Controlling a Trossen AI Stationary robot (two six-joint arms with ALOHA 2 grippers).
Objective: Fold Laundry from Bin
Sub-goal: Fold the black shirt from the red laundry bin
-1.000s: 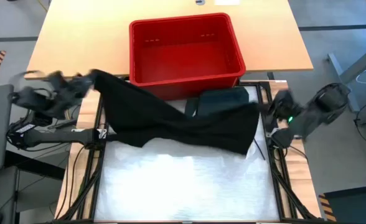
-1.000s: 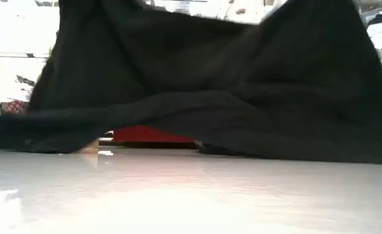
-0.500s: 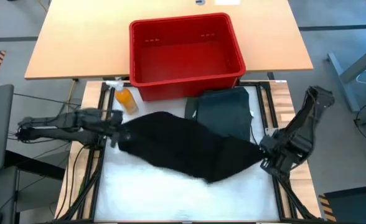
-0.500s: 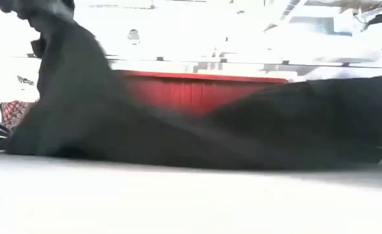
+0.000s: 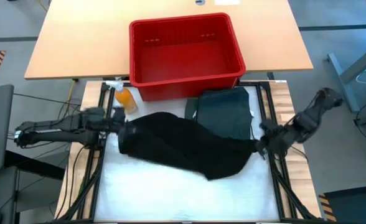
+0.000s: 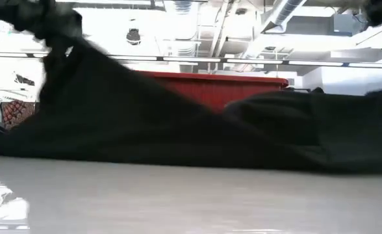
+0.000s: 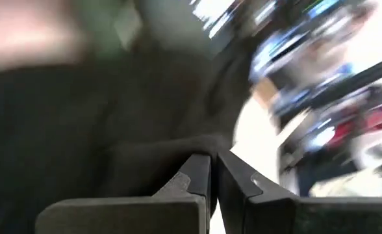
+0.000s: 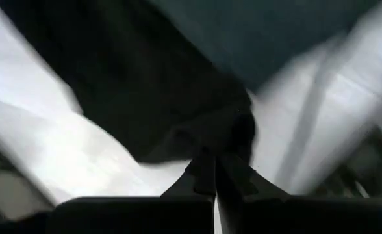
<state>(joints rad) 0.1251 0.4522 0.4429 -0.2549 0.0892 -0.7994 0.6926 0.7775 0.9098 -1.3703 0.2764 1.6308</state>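
Note:
A black garment (image 5: 183,144) lies spread across the white work surface (image 5: 170,193), held at its two ends. My left gripper (image 5: 119,127) is shut on its left end, my right gripper (image 5: 259,144) on its right end. The garment's far edge overlaps a folded dark green garment (image 5: 223,109), which lies flat just in front of the red bin (image 5: 186,53). The bin looks empty from above. In the low view the black garment (image 6: 178,130) rises toward its left end and hides most of the bin (image 6: 210,88). My left gripper pinches the black garment's left end (image 7: 194,146) between its two fingers, coming level from the table's left. The cloth rises from the surface to the fingers. My right gripper pinches the garment's right end (image 8: 233,140) between its two fingers, coming from the table's right, well above the surface.
A small orange spray bottle (image 5: 124,96) stands by the bin's near left corner, just beyond my left gripper. The tan tabletop (image 5: 77,43) lies behind and beside the bin. The near half of the white surface is bare.
Both grippers have come down and toward the near edge with the black garment. It was held up high and stretched wide; now it has dropped onto the white surface. The spray bottle, hidden before, has come into view.

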